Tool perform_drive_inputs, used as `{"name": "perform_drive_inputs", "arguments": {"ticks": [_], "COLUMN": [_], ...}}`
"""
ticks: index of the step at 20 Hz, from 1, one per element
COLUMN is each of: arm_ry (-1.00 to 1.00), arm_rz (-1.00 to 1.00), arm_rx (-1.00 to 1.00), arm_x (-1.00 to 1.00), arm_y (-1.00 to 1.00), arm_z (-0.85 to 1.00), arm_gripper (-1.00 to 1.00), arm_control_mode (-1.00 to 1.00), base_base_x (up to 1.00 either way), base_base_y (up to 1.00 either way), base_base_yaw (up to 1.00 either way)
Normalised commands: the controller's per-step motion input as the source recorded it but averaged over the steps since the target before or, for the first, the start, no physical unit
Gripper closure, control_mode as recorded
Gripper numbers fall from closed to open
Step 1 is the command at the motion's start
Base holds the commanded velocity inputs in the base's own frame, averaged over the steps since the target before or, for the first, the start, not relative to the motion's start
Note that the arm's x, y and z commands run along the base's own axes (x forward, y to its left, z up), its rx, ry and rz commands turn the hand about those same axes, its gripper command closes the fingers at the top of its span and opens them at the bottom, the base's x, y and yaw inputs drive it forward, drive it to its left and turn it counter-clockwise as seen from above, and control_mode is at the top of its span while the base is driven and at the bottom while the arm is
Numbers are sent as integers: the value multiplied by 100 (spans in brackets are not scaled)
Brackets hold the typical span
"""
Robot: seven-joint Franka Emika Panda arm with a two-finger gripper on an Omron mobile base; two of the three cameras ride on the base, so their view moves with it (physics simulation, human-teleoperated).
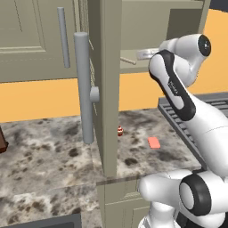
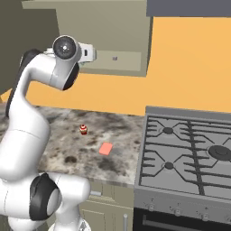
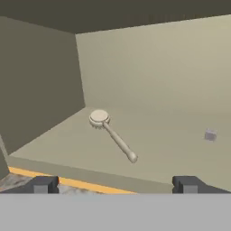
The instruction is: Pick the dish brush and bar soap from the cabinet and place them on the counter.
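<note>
The dish brush (image 3: pixel 113 135) lies flat on the floor of the cabinet (image 3: pixel 153 76), its round cream head toward the back left and its beige handle pointing at me. My gripper (image 3: pixel 115 185) hovers at the cabinet's front edge, just short of the handle's end, open with nothing between the fingertips (image 3: pixel 43 184). From the left base view, the gripper (image 1: pixel 143 54) reaches into the open cabinet (image 1: pixel 142 22) beside the brush handle (image 1: pixel 128 60). The salmon-pink bar soap (image 1: pixel 153 142) (image 2: pixel 106 148) lies flat on the mottled counter (image 1: pixel 53 147) (image 2: pixel 122 126), below the cabinet.
The open cabinet door (image 1: pixel 104 89) with its long grey handle (image 1: pixel 83 87) stands left of the arm. A tiny red-and-white round object (image 1: pixel 120 131) (image 2: pixel 83 130) sits on the counter. A dark stove grate (image 2: pixel 189 149) lies right. A small grey cube (image 3: pixel 210 134) rests inside the cabinet.
</note>
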Motion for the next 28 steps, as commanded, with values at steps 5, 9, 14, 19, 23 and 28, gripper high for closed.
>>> {"name": "perform_drive_inputs", "arguments": {"ticks": [5,9,14,19,23,28], "arm_ry": [-2,5,9,7,8,10], "arm_rz": [0,0,0,1,2,2], "arm_rx": [-9,-9,-7,-2,-1,-1], "arm_x": [27,32,40,35,26,24], "arm_y": [3,2,11,10,1,0], "arm_z": [0,0,0,0,0,0], "arm_gripper": [-100,-100,-100,-100,-100,-100], "arm_control_mode": [-100,-100,-100,-100,-100,-100], "base_base_x": [0,0,0,0,0,0], "base_base_y": [0,0,0,0,0,0], "base_base_yaw": [0,0,0,0,0,0]}}
